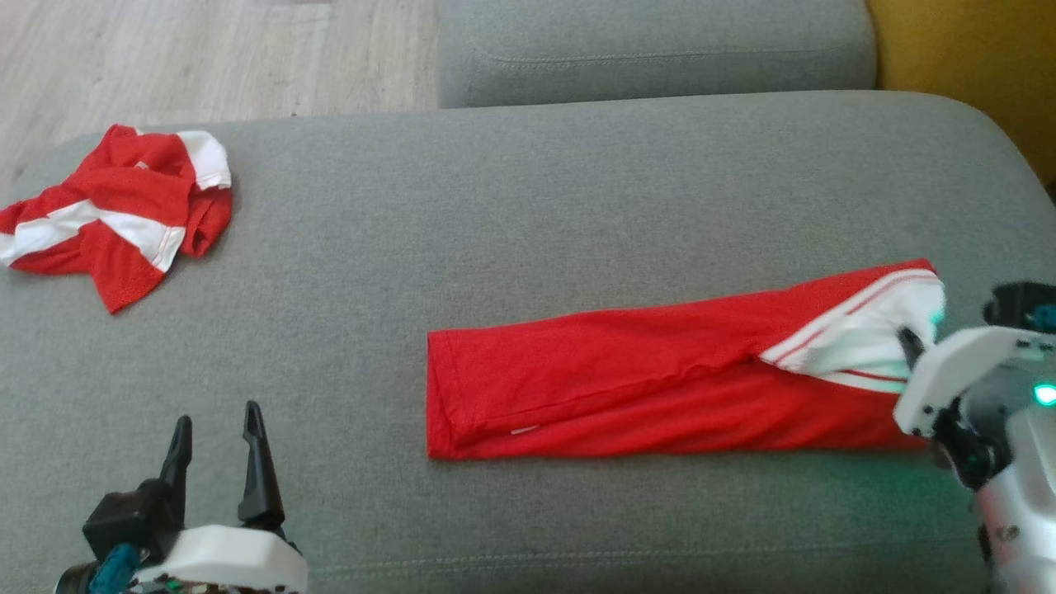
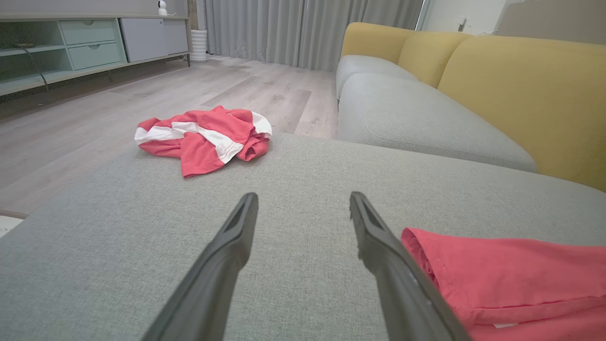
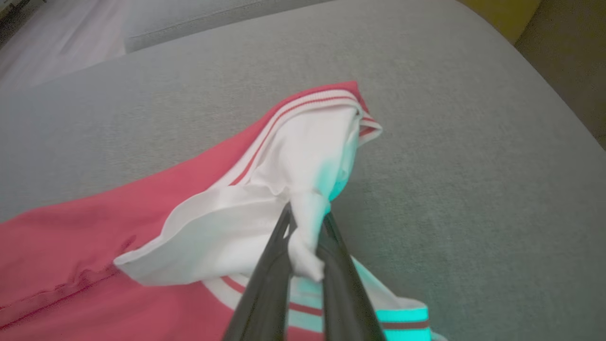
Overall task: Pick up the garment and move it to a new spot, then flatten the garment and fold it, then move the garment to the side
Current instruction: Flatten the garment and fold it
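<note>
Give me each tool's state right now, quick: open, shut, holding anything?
left tool: open, holding nothing.
right tool: closed, pinching the white fabric at one end of the folded garment.

Grey sofa (image 1: 577,206) w/ yellow backrest (image 2: 521,94) — wood floor (image 2: 142,94), grey curtains (image 2: 284,28), cabinet (image 2: 90,42).

A: What's around the big grey cushion (image 1: 577,206)?
B: Crumpled red-and-white shirt (image 1: 124,206) on its far-left corner. Second grey seat (image 1: 652,49) behind it, yellow backrest (image 2: 521,94) to its right. Wood floor (image 1: 206,49) past its left edge. Sideboard (image 2: 90,42) and grey curtains (image 2: 303,28) further out.
</note>
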